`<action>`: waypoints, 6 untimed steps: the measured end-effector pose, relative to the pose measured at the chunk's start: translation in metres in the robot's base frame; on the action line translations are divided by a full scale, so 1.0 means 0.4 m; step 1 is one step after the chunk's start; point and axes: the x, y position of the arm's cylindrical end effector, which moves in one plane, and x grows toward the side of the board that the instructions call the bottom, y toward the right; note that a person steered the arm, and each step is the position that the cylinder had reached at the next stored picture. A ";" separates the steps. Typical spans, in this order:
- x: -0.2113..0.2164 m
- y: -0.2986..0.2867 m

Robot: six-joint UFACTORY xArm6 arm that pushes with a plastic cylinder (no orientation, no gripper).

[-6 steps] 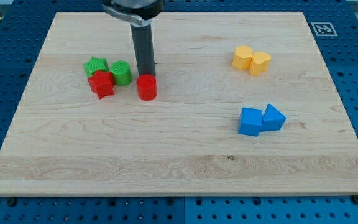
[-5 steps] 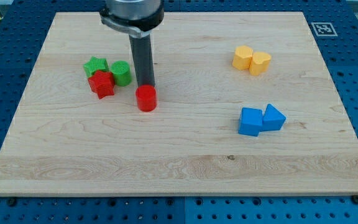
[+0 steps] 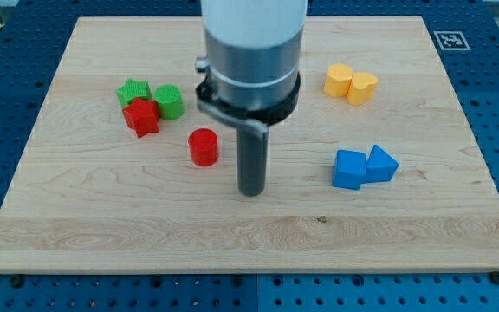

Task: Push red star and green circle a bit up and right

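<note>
The red star [image 3: 142, 117] lies at the board's left, touching the green circle [image 3: 169, 101] up and right of it and a green star [image 3: 132, 91] above it. A red cylinder [image 3: 204, 146] stands alone to the right of that cluster. My tip [image 3: 251, 191] rests on the board below and right of the red cylinder, well away from the red star and green circle. The arm's grey body hides part of the board's upper middle.
Two yellow blocks [image 3: 351, 83] sit together at the upper right. A blue cube [image 3: 349, 169] and a blue triangular block [image 3: 381, 164] touch at the right. The wooden board [image 3: 102, 225] lies on a blue perforated table.
My tip has moved from just above the red cylinder down and right to the board's middle. The red cylinder slid down a little. The star cluster has not moved.
</note>
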 end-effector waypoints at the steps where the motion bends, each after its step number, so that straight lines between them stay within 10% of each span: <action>1: -0.004 -0.135; 4: -0.220 -0.465; 6: -0.240 -0.333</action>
